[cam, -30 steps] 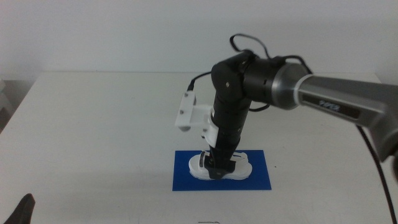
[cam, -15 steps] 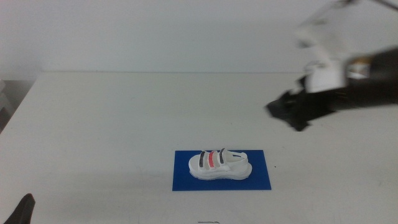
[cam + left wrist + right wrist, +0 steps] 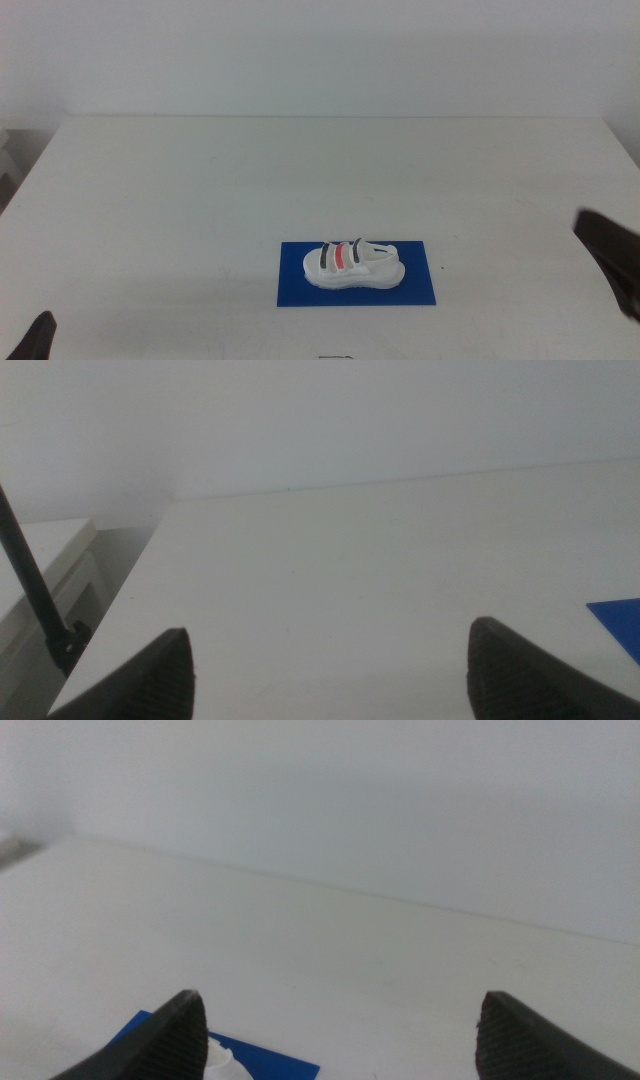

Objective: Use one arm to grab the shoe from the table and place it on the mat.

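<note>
The white sandal [image 3: 354,264] with two dark straps and one red strap lies on its sole on the blue mat [image 3: 420,290], near the front middle of the white table [image 3: 200,180]. No gripper touches it. My right gripper [image 3: 608,252] is pulled back at the right edge of the middle view, well clear of the shoe. In the right wrist view its jaws stand wide apart and empty [image 3: 340,1025], with a corner of the mat [image 3: 265,1066] and a bit of the shoe [image 3: 222,1066] between them. My left gripper [image 3: 40,338] waits at the bottom left corner, open and empty [image 3: 330,665].
The table's left edge and a white cabinet [image 3: 50,560] beside it show in the left wrist view, along with a corner of the mat [image 3: 620,622]. A white wall runs behind the table's far edge.
The right arm let go of the shoe on the mat, lifted away, and swung back to the right edge of the view. The shoe stays on the mat. The left gripper has not moved.
</note>
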Action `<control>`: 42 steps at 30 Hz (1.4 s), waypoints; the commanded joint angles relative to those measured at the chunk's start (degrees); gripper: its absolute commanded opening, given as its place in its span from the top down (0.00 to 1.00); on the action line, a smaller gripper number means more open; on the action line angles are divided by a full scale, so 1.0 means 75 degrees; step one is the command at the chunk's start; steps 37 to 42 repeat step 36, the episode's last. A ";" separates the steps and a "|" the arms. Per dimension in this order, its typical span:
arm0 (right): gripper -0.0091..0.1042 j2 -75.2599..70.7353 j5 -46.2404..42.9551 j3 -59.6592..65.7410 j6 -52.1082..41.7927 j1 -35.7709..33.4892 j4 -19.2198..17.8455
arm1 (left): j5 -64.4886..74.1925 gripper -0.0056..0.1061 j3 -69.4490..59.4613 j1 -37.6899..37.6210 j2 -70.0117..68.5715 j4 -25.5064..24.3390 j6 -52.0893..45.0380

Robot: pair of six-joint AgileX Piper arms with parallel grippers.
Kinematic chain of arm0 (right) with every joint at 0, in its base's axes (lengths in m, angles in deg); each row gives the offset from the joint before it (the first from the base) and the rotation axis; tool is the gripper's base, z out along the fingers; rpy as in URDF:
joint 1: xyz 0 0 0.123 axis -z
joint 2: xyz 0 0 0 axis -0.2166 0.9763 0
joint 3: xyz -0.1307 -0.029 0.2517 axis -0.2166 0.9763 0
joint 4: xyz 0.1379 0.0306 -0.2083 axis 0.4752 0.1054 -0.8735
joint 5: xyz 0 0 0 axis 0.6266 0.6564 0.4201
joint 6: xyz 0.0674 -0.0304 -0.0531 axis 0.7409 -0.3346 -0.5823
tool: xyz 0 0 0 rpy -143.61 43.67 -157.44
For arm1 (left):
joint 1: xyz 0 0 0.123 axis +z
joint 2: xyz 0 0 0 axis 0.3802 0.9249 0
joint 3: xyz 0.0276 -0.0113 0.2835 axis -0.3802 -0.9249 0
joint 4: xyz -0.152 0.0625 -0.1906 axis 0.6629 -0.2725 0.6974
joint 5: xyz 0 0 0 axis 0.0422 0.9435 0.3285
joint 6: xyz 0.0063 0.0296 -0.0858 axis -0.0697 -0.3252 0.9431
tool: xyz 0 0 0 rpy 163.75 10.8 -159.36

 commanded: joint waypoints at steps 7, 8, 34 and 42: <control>0.26 -0.1748 -0.0835 0.1387 0.0019 0.0452 -0.0286 | -0.0637 0.11 0.0026 -0.0030 -0.0146 0.0066 0.0113; 0.26 -0.1846 -0.0836 0.1448 0.0019 0.0459 -0.0359 | -0.0637 0.11 0.0026 -0.0030 -0.0146 0.0066 0.0113; 0.26 -0.4773 -0.0188 0.3087 0.0019 0.0453 -0.0462 | -0.0630 0.11 0.0026 -0.0030 -0.0146 0.0066 0.0113; 0.26 -0.4773 -0.0197 0.3087 0.0019 0.0453 -0.0463 | -0.0630 0.11 0.0026 -0.0030 -0.0146 0.0066 0.0113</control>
